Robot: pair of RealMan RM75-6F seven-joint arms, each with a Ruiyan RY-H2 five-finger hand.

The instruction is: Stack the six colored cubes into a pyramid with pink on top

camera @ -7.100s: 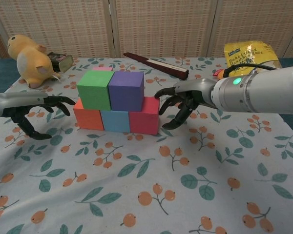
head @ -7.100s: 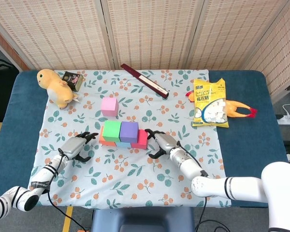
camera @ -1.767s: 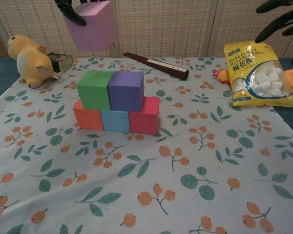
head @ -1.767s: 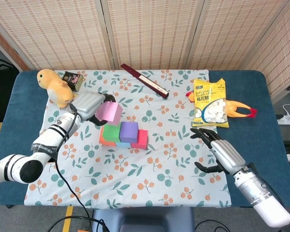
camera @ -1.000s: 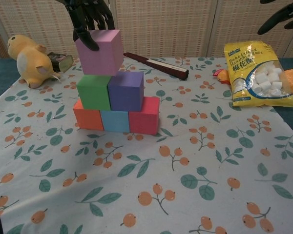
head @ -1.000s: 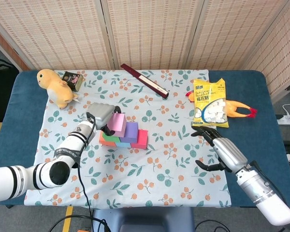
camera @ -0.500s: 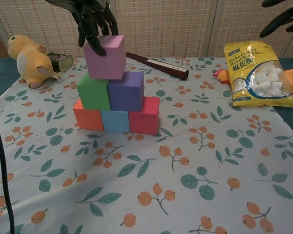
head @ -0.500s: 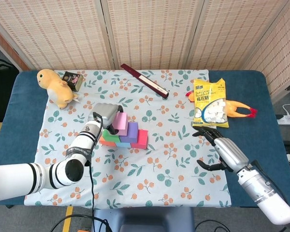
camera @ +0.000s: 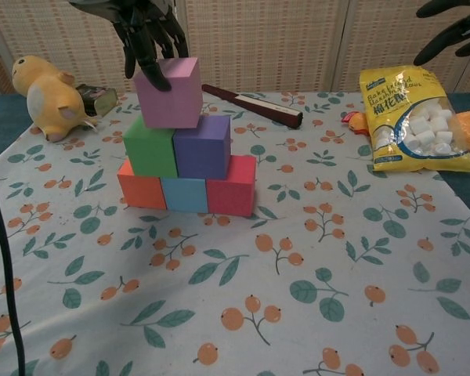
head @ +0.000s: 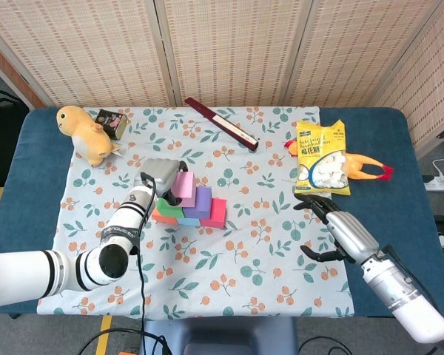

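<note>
Left hand (camera: 145, 31) raised at about 11 o'clock of the chest view, dark fingers pointing down, fingertips (camera: 152, 74) touching the pink cube (camera: 170, 92), arm reaching in from the top edge. Right hand (head: 339, 231) at about 4 o'clock of the head view, held up, fingers spread, holding nothing.

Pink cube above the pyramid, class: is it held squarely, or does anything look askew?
The pink cube is held just above the green cube and purple cube, but twisted a little against their edges. The left hand grips it from above.
</note>
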